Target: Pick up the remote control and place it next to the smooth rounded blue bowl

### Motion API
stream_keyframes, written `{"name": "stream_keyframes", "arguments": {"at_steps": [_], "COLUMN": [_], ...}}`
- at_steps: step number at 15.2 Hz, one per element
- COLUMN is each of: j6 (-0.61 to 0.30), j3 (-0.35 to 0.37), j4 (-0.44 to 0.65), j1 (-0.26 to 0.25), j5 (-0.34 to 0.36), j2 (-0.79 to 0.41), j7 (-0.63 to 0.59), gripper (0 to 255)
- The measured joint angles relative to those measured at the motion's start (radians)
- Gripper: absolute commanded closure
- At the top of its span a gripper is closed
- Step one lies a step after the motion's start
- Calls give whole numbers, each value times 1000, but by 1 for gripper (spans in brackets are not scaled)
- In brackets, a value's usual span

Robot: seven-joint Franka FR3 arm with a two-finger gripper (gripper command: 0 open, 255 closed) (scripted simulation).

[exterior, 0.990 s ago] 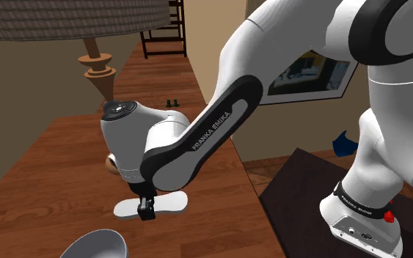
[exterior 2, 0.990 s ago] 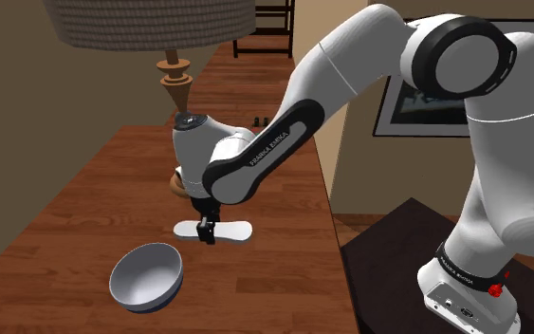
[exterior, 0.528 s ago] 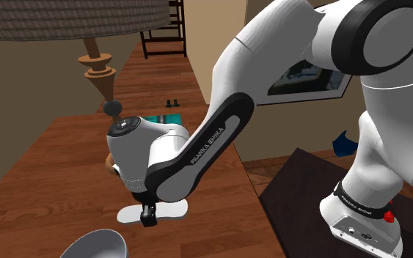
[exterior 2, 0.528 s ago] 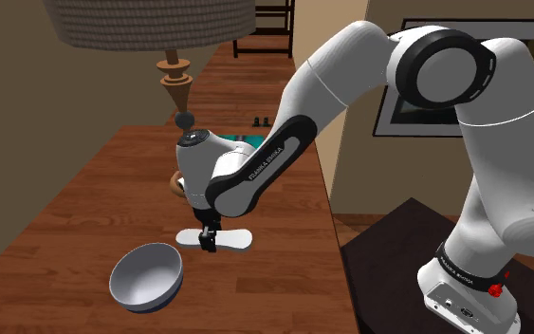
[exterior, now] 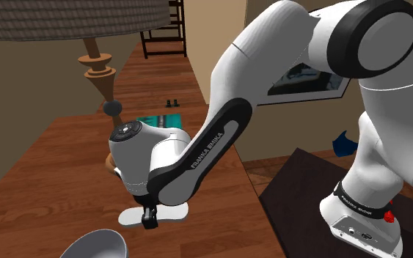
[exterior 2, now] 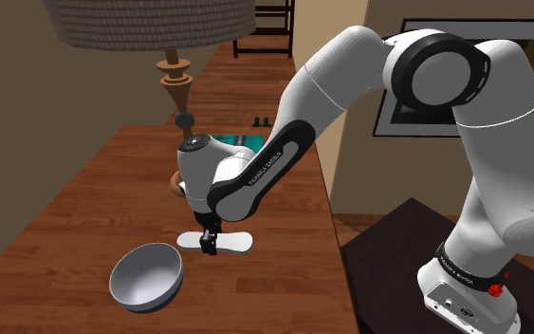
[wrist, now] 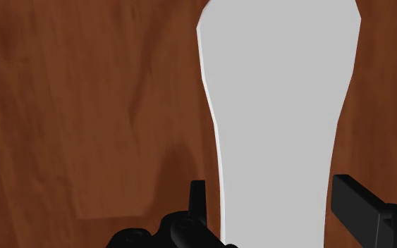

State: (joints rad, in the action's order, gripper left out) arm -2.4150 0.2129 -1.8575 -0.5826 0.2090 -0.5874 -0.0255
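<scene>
Over the last second your pincer (exterior 2: 209, 249) has sunk and carried the remote (exterior 2: 236, 241) closer to the bowl (exterior 2: 146, 277). The remote now looks flat on the table (exterior 2: 84, 209), lying between the fingers (wrist: 359, 206). These stand just clear of its sides, so the pincer is released. The bowl sits near, just beyond the pincer. I judge the placing all but done: lift straight up.
</scene>
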Motion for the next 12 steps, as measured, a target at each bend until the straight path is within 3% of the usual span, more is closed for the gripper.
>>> {"name": "stream_keyframes", "arguments": {"at_steps": [6, 12], "j6": [0, 83], "j3": [0, 19], "j4": [0, 2], "j1": [0, 10], "j5": [0, -26], "j2": [0, 83], "j7": [0, 14], "gripper": [0, 0]}}
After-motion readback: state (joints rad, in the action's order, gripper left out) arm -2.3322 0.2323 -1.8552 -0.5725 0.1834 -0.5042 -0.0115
